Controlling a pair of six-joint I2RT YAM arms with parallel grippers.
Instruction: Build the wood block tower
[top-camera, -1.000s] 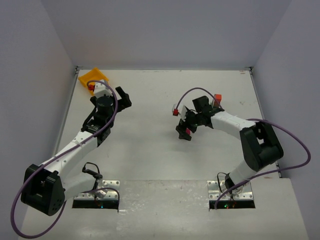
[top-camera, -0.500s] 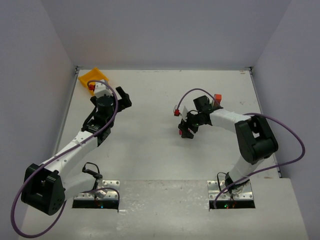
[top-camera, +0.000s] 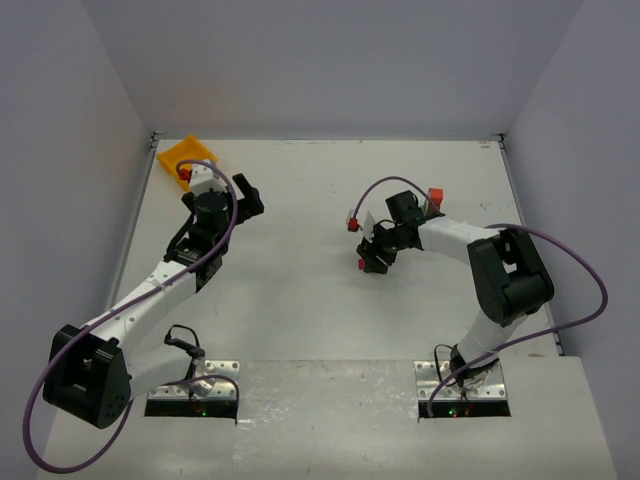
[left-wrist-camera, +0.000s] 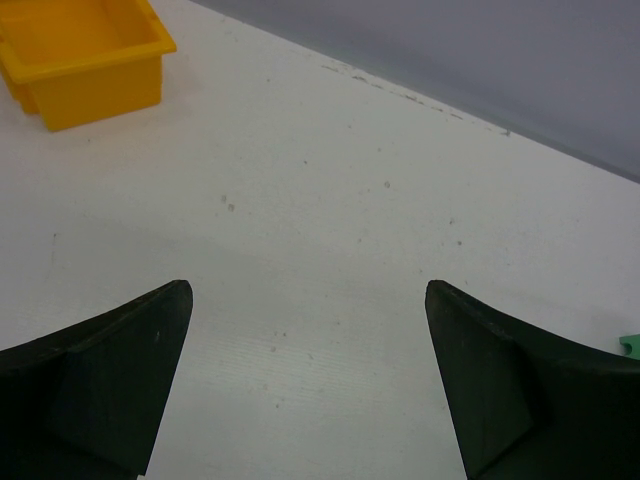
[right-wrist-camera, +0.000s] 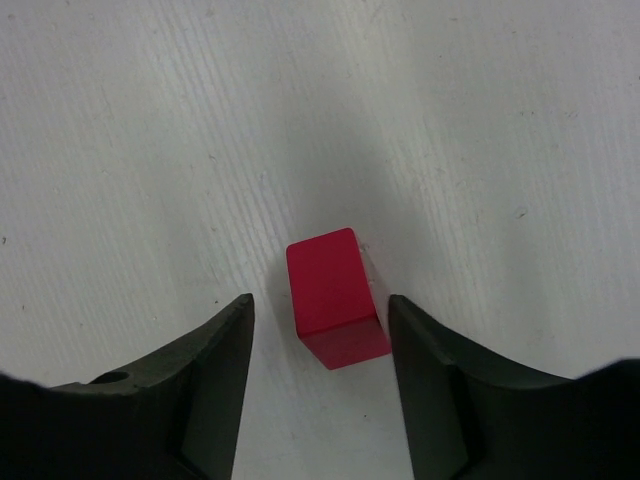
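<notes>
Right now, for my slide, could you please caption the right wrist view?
Right gripper, jaws open, straddles a red wooden block on the white table.

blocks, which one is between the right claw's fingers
The red block, flanked by the right claw; the orange-red block sits apart, farther back.

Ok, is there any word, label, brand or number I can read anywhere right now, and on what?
None readable. The red block has plain painted faces, the yellow bin is unmarked, and the table shows only specks. Anything on the arms' base plates is too small to tell in the top view.
</notes>
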